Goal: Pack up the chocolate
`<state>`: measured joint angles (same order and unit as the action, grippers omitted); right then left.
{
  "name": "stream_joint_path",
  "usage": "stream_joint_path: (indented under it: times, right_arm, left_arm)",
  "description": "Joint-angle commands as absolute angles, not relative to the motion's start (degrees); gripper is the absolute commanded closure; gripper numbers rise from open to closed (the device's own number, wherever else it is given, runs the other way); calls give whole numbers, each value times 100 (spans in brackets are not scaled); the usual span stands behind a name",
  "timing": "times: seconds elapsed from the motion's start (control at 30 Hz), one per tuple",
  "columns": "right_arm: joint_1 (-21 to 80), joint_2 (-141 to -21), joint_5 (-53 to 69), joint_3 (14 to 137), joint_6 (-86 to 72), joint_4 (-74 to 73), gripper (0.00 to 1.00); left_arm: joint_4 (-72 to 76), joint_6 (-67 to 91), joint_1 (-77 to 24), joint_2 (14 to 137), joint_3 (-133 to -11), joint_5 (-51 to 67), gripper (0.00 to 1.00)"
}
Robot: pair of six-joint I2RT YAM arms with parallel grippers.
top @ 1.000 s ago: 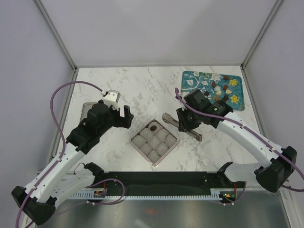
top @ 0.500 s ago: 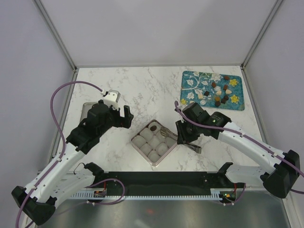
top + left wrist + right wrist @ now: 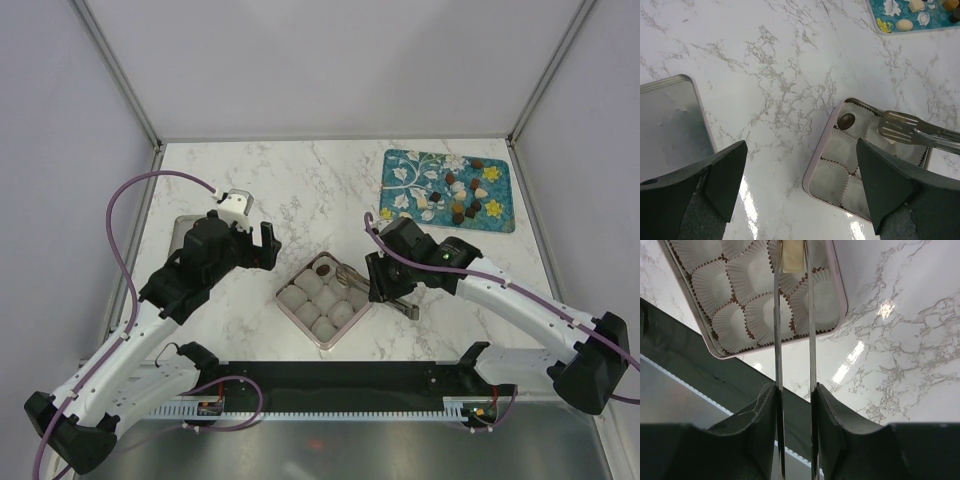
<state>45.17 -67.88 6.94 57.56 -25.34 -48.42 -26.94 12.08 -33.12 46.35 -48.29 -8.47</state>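
Note:
A pink square box [image 3: 281,298] of pale paper cups sits at the table's middle, with one dark chocolate [image 3: 323,269] in its far cup. My right gripper [image 3: 385,281] is shut on metal tongs [image 3: 358,285], whose tips reach over the box. In the right wrist view the tongs [image 3: 776,335] pinch a cream-white chocolate [image 3: 791,259] above the cups, between my gripper's [image 3: 794,390] fingers. Several more chocolates [image 3: 460,195] lie on the teal mat [image 3: 405,165]. My left gripper [image 3: 262,245] is open and empty, left of the box [image 3: 814,167].
A metal lid [image 3: 183,232] lies at the left, also in the left wrist view [image 3: 670,125]. The black rail [image 3: 340,385] runs along the near edge. The dark chocolate [image 3: 846,120] and the tongs [image 3: 915,131] show in the left wrist view.
My right arm has moved left and nearer, bringing the tongs from beside the box to over its cups. The left arm has not moved.

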Motion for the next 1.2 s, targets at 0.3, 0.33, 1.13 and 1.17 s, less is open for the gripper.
stream_joint_path:
  times: [0.3,0.33,1.13,1.17]
  right_arm:
    - [4535,-6794,440,6187,-2672,-4755,55]
    - [4535,-6794,439,6231,-2663,-4772,55]
    - [2515,-8832,-1819,8842,-1529,-5221,57]
    - [2322,-8937,-1828,8850,-1529,-5151,56]
  left_arm:
    - [-2584,1239,-3313,4579,-4975,-896,2]
    - [-2584,1248,-3313,4588,-4975,-896,2]
    - [-2584,1239,-3313,4491,-4957,-774,2]
    - [-2584,1239,-3313,4491,-4957,-765,2]
